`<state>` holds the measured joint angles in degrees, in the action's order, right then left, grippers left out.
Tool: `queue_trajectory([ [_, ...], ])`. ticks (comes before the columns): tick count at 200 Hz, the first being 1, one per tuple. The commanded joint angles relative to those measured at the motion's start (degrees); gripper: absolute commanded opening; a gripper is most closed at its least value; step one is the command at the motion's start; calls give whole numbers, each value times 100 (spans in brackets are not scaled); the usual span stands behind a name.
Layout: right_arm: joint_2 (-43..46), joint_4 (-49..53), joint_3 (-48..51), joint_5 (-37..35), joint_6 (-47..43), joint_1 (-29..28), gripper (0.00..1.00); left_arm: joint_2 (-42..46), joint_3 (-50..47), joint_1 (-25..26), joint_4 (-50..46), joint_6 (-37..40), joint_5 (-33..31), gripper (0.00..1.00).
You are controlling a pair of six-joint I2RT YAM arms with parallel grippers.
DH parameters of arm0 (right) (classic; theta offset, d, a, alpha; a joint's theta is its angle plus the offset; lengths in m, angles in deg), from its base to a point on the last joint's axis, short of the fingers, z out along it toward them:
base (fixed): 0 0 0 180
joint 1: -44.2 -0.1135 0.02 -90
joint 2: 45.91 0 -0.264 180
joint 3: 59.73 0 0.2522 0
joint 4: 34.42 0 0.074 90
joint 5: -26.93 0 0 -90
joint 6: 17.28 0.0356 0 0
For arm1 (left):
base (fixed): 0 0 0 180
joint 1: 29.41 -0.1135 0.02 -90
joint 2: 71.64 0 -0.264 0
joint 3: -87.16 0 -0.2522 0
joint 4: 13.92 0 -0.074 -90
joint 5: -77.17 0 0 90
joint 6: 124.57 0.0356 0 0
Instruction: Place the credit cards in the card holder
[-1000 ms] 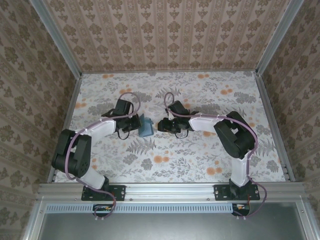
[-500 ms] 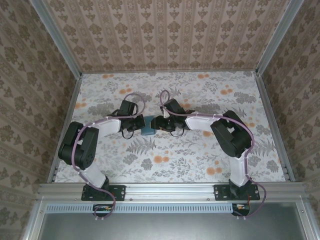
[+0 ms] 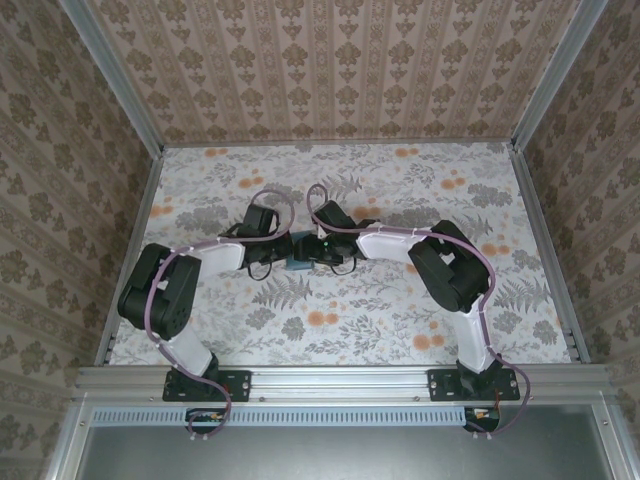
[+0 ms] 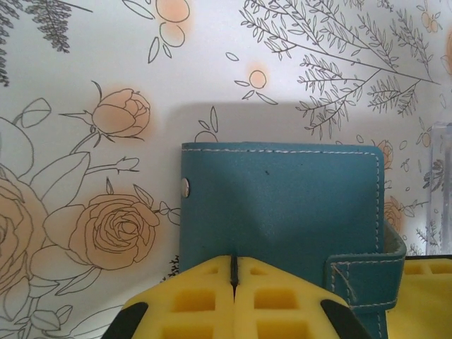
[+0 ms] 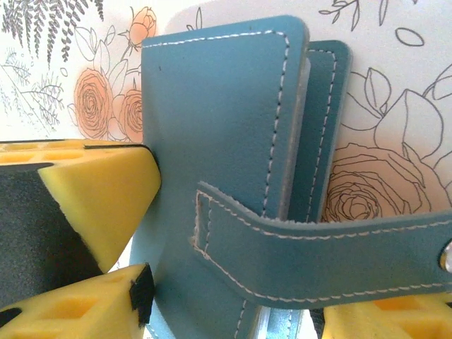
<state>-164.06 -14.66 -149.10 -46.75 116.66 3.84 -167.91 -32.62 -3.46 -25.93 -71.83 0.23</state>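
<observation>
The teal card holder [image 3: 296,262] is seen mid-table between 2 grippers. The left gripper [image 4: 234,267] is clenched, tips against it. The right gripper [image 5: 233,321] is spread wide at its strap [image 5: 318,261], which crosses both panels. A clear plastic piece [image 4: 441,169] is seen nearby.

Robot test cell, being dressed up as a home. The table [image 3: 400,310] is being covered with a floral sheet [image 3: 250,320], and the walls [image 3: 60,150] are being lined with patterned wallpaper [image 3: 330,70]. The booth is being framed by bare aluminium rails [image 3: 340,379]. A left arm [image 3: 160,295] and a right arm [image 3: 450,270] are being carried on the near rail.
</observation>
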Motion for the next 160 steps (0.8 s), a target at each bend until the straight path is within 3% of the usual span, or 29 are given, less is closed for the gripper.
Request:
queue_trajectory([
  [1, -383, -538, 124, 197, 492, -69, 64, -243, -354, 163, -357, -138, 66, 3],
  [75, -486, -2673, 473, 952, 1383, -86, 56, -203, -688, 167, -196, -244, 31, 0],
  [107, -488, -3015, 509, 1008, 1493, -60, 45, -91, -731, 163, -222, -252, -19, 0],
  [135, -560, -3209, 504, 1079, 1524, -60, 28, -17, -726, 156, -236, -258, -32, 0],
  [160, -353, -2663, 521, 777, 1076, -55, 16, 149, -709, 139, -349, -248, -70, 1],
])
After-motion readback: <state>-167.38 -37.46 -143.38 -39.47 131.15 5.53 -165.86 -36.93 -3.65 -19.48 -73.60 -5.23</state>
